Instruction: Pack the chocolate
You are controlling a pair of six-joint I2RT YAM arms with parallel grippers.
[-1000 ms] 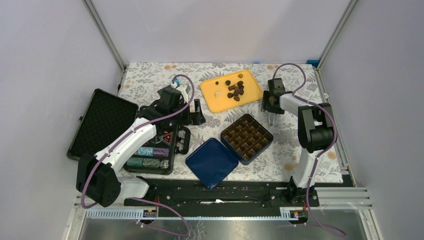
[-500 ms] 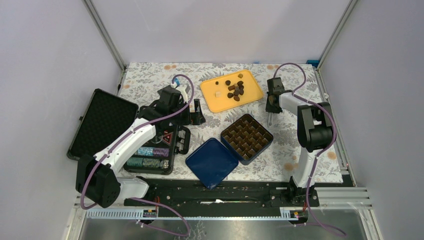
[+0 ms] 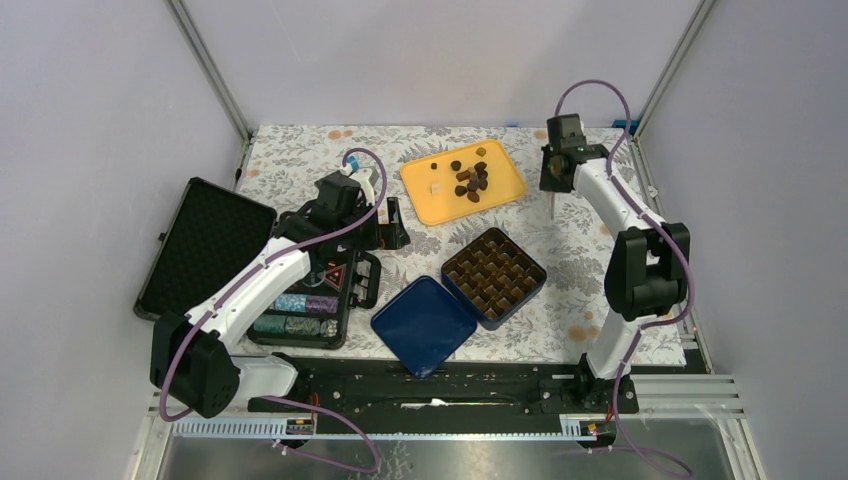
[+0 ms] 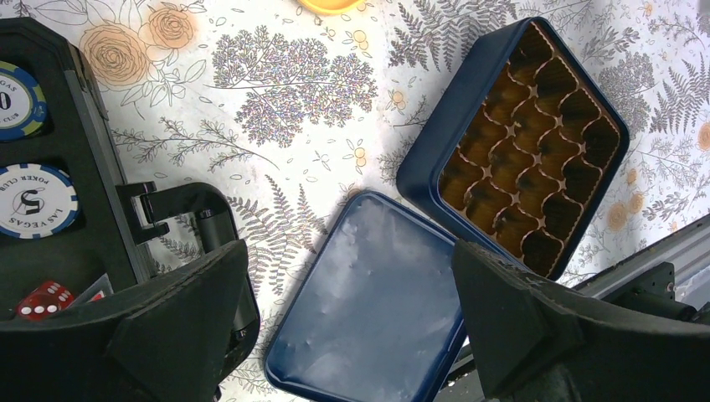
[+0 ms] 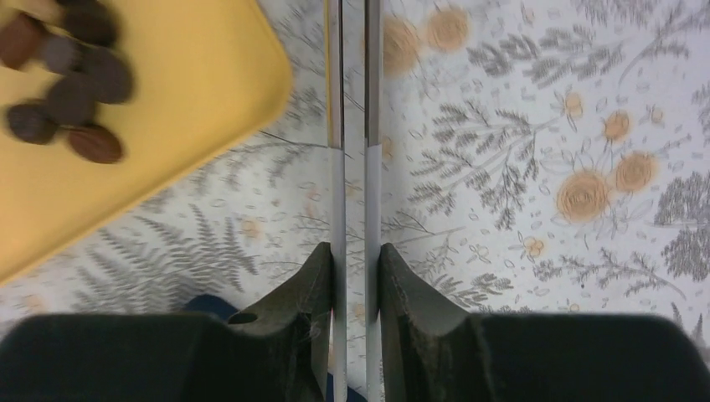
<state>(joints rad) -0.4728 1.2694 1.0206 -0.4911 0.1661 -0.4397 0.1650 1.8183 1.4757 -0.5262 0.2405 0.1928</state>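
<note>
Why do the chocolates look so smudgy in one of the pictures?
Right wrist view: the chocolates on the yellow tray are smeared, likely motion blur or poor focus; left wrist view: sharp, with pale glare on the blue lid; top view: crisp, but everything looks small.

walls (image 3: pixel 420 60): plain pale lilac | posts (image 3: pixel 210 70): alu | tbl cloth (image 3: pixel 300 160): floral | light: even, prob. overhead
</note>
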